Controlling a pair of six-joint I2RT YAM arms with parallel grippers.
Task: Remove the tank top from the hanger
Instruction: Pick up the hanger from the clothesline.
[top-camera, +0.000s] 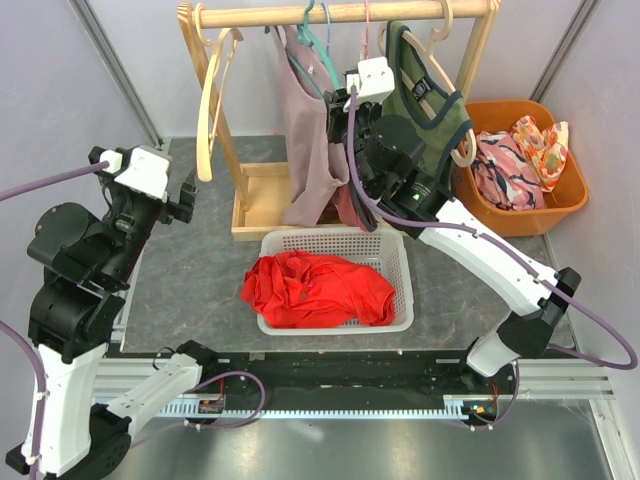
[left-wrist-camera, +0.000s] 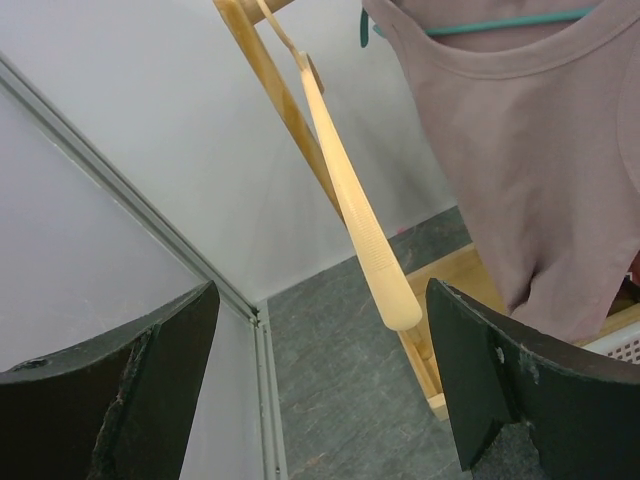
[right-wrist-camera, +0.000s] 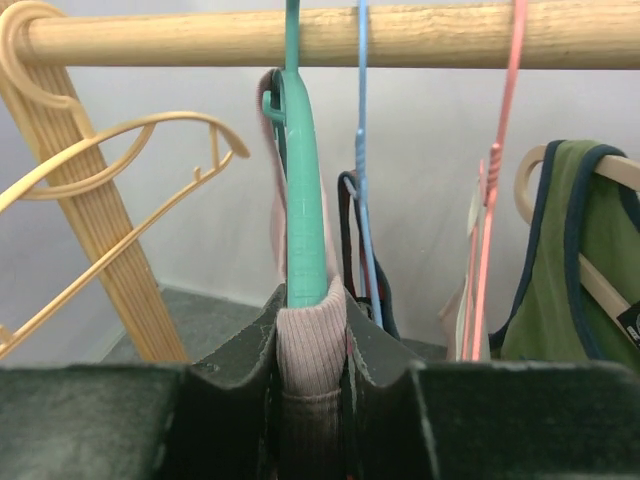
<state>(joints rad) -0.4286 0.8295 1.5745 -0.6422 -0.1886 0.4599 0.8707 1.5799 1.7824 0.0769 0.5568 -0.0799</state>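
A mauve ribbed tank top (top-camera: 310, 150) hangs on a teal hanger (top-camera: 318, 42) from the wooden rod (top-camera: 340, 13). My right gripper (top-camera: 338, 100) is at its right shoulder. In the right wrist view the gripper (right-wrist-camera: 312, 345) is shut on the tank top's strap (right-wrist-camera: 312, 330), where the strap wraps over the teal hanger's arm (right-wrist-camera: 303, 190). My left gripper (top-camera: 188, 197) stands open at the left, apart from the garment. In its own view the jaws (left-wrist-camera: 320, 380) are wide with nothing between them, and the tank top (left-wrist-camera: 540, 150) hangs to the upper right.
An empty wooden hanger (left-wrist-camera: 360, 210) hangs just ahead of the left gripper. A green tank top (top-camera: 432, 110) and thin blue (right-wrist-camera: 361, 150) and pink (right-wrist-camera: 497, 160) hangers share the rod. A white basket (top-camera: 400, 262) holds a red garment (top-camera: 315, 288). An orange bin (top-camera: 560, 205) stands at right.
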